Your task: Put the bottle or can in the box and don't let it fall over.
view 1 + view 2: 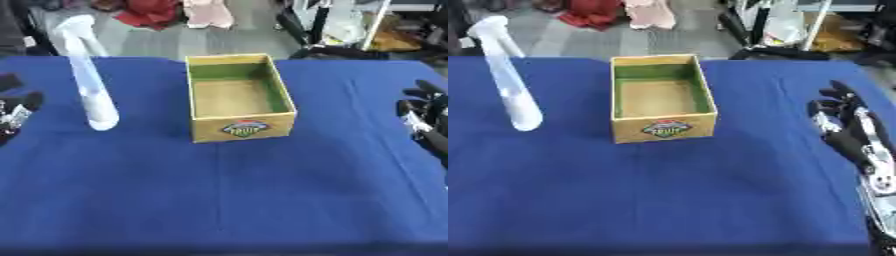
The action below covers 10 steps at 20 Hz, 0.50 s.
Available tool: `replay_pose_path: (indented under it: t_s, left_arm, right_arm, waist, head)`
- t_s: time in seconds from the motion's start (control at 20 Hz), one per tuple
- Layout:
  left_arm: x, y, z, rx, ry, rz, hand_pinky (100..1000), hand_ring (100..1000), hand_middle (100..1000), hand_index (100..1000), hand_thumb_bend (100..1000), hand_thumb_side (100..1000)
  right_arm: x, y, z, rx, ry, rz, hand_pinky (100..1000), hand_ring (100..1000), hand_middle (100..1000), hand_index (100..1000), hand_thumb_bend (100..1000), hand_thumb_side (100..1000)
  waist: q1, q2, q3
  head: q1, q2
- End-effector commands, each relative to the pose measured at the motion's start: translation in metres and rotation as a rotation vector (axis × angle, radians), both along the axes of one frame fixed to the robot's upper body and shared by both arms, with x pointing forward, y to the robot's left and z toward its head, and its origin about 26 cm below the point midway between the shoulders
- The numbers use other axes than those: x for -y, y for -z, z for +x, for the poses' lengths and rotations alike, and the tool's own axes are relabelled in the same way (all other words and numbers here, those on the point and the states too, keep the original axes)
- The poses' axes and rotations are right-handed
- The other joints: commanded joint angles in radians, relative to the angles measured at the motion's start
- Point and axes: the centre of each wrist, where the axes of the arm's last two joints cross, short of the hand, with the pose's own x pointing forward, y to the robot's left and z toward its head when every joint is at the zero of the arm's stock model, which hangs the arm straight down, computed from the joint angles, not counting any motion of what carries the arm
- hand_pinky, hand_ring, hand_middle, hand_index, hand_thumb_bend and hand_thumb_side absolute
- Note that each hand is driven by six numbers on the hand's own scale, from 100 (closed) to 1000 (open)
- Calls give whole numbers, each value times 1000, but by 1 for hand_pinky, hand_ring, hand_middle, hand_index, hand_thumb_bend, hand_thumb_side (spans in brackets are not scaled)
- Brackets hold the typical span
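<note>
Spray bottle [92,85]: upright, upper left of frame, on blue table [262,200], well apart from both hands.
Box [238,97]: centre, open-topped, nothing visible inside.
Left hand [16,112]: left edge, fingers cannot be made out.
Right hand [852,131]: right edge, fingers relaxed and spread, holding nothing.

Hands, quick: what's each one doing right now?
Left hand: at the left edge, holding nothing; open.
Right hand: open, fingers straight, holding nothing.
</note>
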Motion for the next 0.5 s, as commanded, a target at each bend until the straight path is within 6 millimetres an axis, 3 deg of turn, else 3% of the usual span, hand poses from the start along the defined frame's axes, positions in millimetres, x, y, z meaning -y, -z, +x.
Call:
replay_pose_path:
  t_s: [0.05,0.5]
  left_arm:
    - [-1,-13,1,28,4,30,819,746,840,940,678,722]
    - [-2,-14,11,-14,1,66,821,749,841,935,730,715]
  right_arm:
    - [7,-11,3,22,0,-33,842,815,822,959,317,567]
    - [5,-13,4,28,-6,-14,842,814,821,958,306,573]
  waist:
    - [1,-4,0]
    - [-3,2,-6]
  head:
    - [-4,6]
    - [-8,6]
